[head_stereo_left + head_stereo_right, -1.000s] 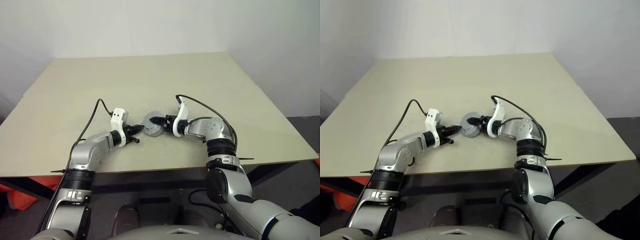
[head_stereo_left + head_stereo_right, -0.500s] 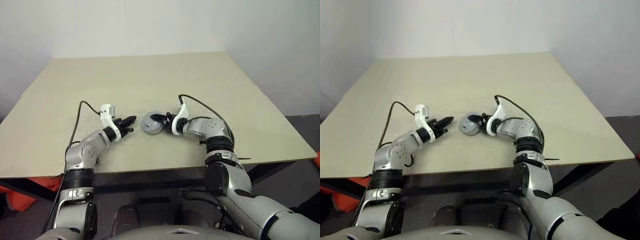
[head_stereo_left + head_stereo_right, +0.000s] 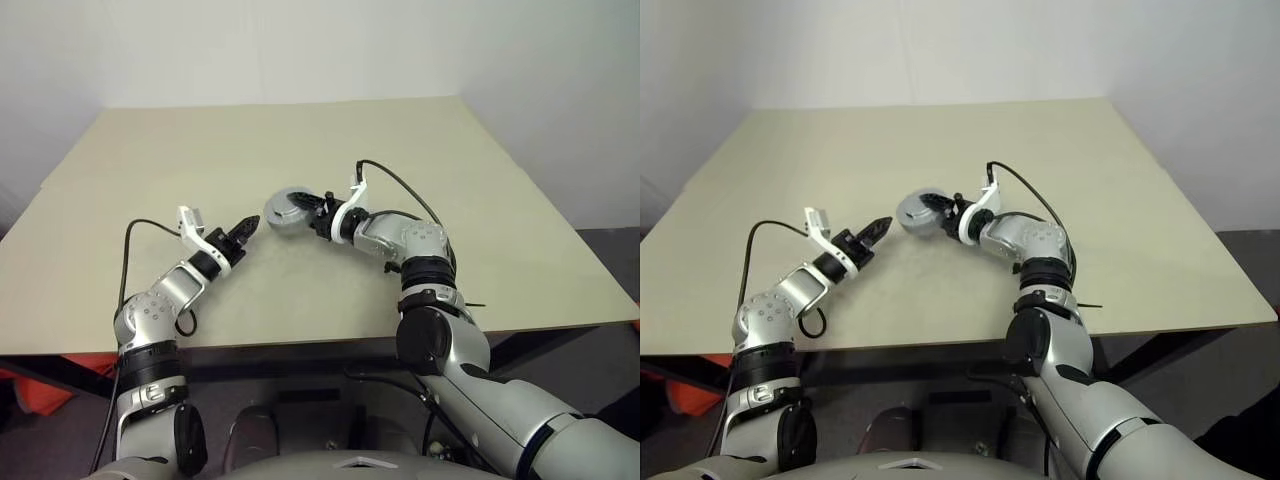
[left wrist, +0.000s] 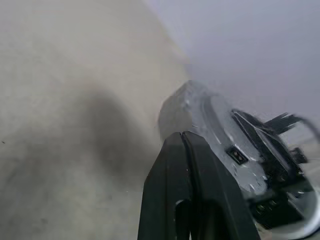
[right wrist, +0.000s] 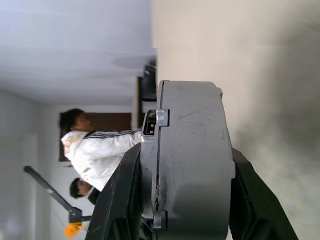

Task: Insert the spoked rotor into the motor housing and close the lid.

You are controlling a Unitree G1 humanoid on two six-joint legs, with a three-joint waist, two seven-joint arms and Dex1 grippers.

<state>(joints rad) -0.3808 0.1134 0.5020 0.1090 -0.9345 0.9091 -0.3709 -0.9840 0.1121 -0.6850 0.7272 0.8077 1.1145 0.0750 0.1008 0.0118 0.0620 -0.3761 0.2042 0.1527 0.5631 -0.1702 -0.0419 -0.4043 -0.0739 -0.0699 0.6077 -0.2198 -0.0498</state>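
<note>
My right gripper [image 3: 312, 214] is shut on the motor housing [image 3: 287, 210], a round grey drum held roughly flat just above the table near its middle. In the right wrist view the housing [image 5: 192, 160] sits edge-on between the two black fingers [image 5: 123, 200]. A thin grey layer with small tabs, which looks like the lid [image 5: 149, 165], lies flush against one face. The spoked rotor is hidden. My left gripper [image 3: 246, 227] is shut and empty. It points at the housing from the left, a short gap away, and its joined fingertips [image 4: 182, 142] rise in front of the housing [image 4: 210, 117].
The beige table [image 3: 300, 140] stretches far behind and to both sides of the arms. Black cables loop from each wrist. People stand in the room behind, seen in the right wrist view, one in a white jacket [image 5: 102, 150].
My right gripper has lifted the housing off the table, up and a little to the left. My left gripper has drawn back to the left, risen and rolled, staying shut.
</note>
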